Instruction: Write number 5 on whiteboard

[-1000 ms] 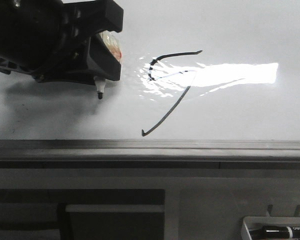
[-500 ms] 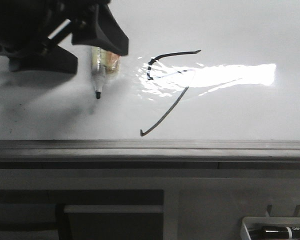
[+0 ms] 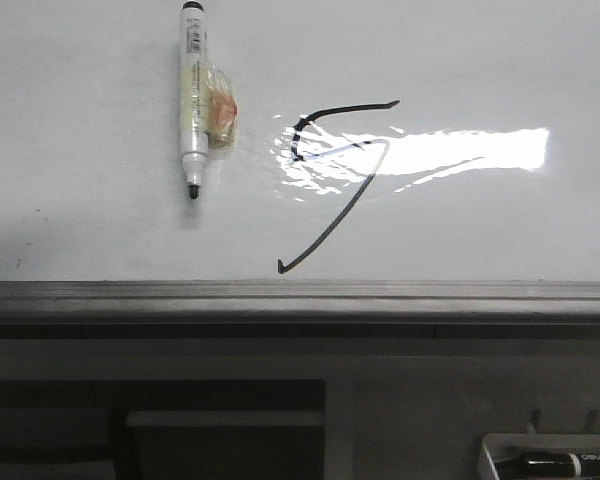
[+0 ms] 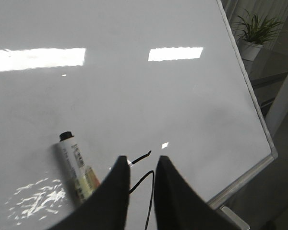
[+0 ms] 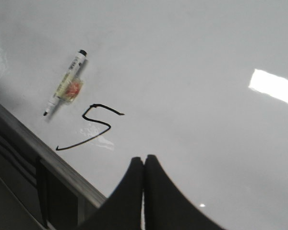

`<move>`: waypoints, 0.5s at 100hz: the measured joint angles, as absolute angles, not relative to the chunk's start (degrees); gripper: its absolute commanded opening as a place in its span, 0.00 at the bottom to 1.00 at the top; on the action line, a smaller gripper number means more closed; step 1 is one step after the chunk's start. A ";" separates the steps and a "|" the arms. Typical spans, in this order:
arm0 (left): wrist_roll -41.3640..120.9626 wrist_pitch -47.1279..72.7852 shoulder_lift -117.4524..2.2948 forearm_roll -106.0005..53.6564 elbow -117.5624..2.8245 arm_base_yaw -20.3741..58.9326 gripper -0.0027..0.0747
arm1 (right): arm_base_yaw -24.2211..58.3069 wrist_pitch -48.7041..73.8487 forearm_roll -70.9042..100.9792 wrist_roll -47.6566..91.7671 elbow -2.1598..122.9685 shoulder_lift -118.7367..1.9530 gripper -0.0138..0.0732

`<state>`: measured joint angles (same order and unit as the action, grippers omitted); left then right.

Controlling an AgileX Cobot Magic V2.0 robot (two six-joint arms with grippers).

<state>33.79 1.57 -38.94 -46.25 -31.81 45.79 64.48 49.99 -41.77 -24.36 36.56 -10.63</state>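
Number 5 on your whiteboard.
Marker lies beside it; left gripper slightly parted, right gripper closed, both empty.

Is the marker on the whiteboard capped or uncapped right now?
Uncapped: the marker lies flat on the whiteboard with its dark tip bare, left of the number 5.

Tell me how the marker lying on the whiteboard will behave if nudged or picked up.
The marker looks rigid and light. Its round barrel would probably roll on the glossy whiteboard, though the taped wad at its middle may stop it. The uncapped tip could smear.
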 measured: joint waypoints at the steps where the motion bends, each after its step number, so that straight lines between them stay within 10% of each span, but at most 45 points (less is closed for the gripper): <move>1: 33.79 1.70 -38.51 -46.02 -31.05 45.79 0.01 | 64.48 49.99 -41.89 -24.56 35.77 -10.17 0.09; 50: 33.79 2.28 -28.11 -43.68 -20.78 45.66 0.01 | 64.48 50.34 -42.34 -25.43 25.44 0.81 0.09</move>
